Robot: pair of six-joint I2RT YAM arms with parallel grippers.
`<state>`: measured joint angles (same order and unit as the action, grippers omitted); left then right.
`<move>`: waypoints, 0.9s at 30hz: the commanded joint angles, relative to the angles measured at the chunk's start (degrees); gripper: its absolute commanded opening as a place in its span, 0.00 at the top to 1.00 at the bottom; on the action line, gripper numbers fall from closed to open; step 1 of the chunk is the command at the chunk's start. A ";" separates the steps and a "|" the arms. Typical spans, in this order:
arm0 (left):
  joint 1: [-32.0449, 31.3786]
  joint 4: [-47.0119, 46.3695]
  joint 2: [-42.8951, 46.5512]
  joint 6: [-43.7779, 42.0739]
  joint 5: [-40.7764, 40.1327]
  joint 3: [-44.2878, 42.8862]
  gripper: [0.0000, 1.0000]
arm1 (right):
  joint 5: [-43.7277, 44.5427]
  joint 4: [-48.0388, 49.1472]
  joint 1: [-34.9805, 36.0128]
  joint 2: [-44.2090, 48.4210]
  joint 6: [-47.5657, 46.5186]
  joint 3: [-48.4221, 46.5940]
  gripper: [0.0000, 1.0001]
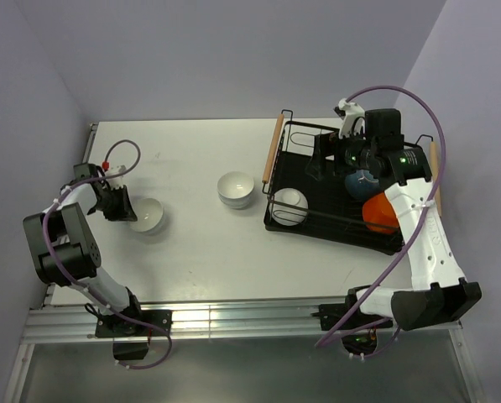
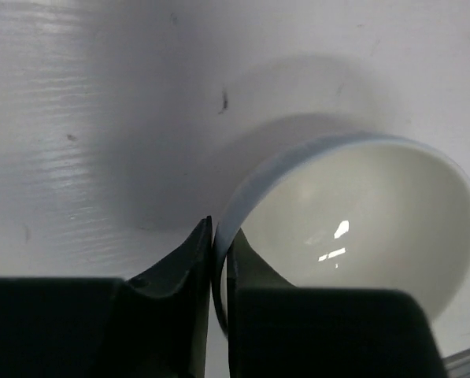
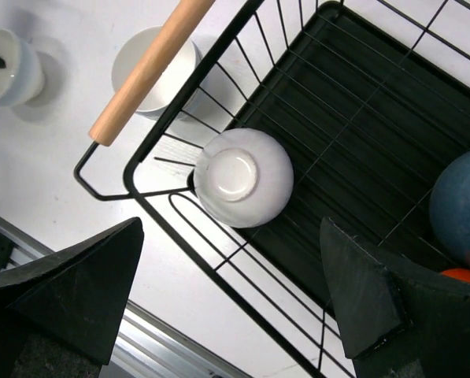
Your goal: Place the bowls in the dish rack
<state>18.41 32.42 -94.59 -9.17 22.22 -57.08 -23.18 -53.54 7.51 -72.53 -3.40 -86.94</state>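
The left gripper (image 2: 219, 236) is clenched on the left rim of a white bowl (image 1: 149, 216), one finger inside and one outside. The bowl sits on the table (image 1: 191, 151) at the left, well apart from the dish rack (image 1: 334, 231). That arm is folded low. The right gripper (image 3: 233, 236) hangs spread and empty above the rack, where a tipped bowl (image 3: 242, 177), a blue bowl (image 1: 361, 180) and an orange bowl (image 1: 378, 214) lie.

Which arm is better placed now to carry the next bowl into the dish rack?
The left. The left tool is shut on the rim of a white bowl on the table. The right tool is open above the dish rack and holds nothing.
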 commanded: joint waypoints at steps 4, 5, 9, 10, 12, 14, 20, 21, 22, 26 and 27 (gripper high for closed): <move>0.13 -2.46 -0.95 3.63 5.18 -1.36 1.00 | -1.17 5.37 -0.48 4.41 5.14 1.60 0.00; 0.13 -2.19 -0.60 4.15 6.51 -2.15 1.00 | -0.99 6.07 -0.39 4.42 5.94 1.33 0.00; 0.13 -0.52 1.51 7.49 13.45 -5.58 1.00 | -2.83 6.87 -0.39 3.81 7.87 -0.25 0.00; 0.13 -0.35 2.12 8.54 14.95 -6.28 1.00 | -3.88 7.04 -0.39 3.71 8.23 -0.60 0.00; 0.04 -0.08 4.66 12.41 18.46 -8.65 1.00 | -4.68 7.31 -0.48 3.28 9.37 -1.83 0.00; -0.39 -0.43 8.09 16.35 20.48 -11.37 1.00 | -5.03 8.27 -0.39 3.45 10.34 -3.23 0.00; -6.10 -1.22 15.65 24.44 16.72 -23.57 1.00 | -7.93 10.92 -0.48 4.68 13.50 -5.77 0.00; -8.28 -1.83 16.10 25.68 14.11 -25.08 1.00 | -8.54 10.48 -0.56 4.33 13.85 -6.57 0.00; -9.61 -2.62 16.88 26.56 12.86 -26.66 1.00 | -9.16 10.21 -0.65 3.63 14.29 -7.28 0.00; -17.43 -6.93 18.47 32.26 2.33 -32.91 1.00 | -11.18 12.13 -1.18 3.63 17.54 -8.43 0.00; -21.19 -7.63 18.56 33.24 0.65 -33.62 1.00 | -11.53 12.93 -1.27 4.06 18.16 -8.25 0.00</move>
<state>2.79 29.54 -78.04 16.67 29.50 -86.91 -32.05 -44.95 6.94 -69.43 11.29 -93.21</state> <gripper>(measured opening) 0.061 0.997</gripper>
